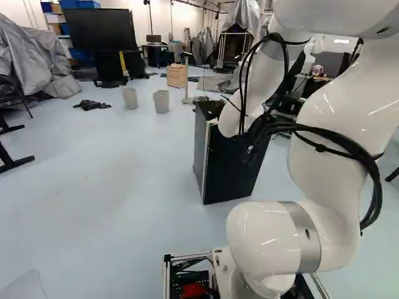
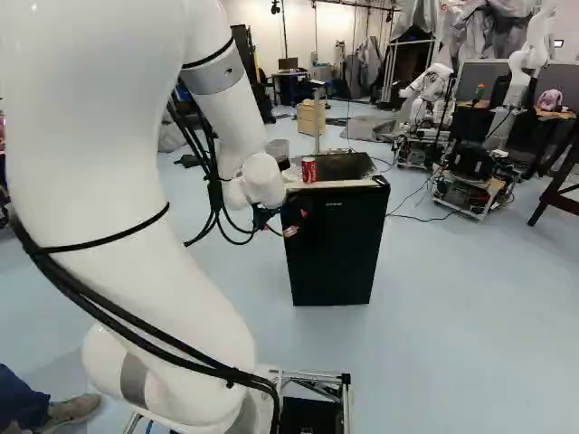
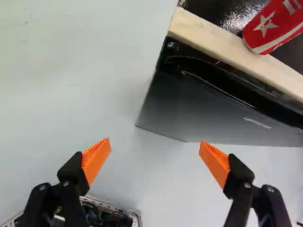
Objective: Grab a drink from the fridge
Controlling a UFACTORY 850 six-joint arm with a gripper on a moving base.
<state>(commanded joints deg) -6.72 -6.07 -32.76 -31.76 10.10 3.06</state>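
Rising nearest the camera in the right base view as the thick white jointed arm [image 2: 99, 154], and holding the black, orange-padded gripper [image 2: 298, 222] near the black boxy fridge [image 2: 336, 253]. Spreading the fingers [image 3: 97, 158] widely in the wrist view, gripping nothing. Showing the red-and-white drink can [image 2: 308, 170] standing on the fridge top, by the pale front strip [image 3: 213, 42], in right base and wrist views, but not in the left base view.

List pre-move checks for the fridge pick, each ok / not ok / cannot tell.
1. Gripper open, nothing between its fingers: ok.
2. Red can upright on top of the fridge: ok.
3. Fridge door open: not ok, looks shut.
4. Fingers at the door handle: not ok, handle is ahead, outside the fingers.
5. Drinks inside the fridge: cannot tell, interior hidden.
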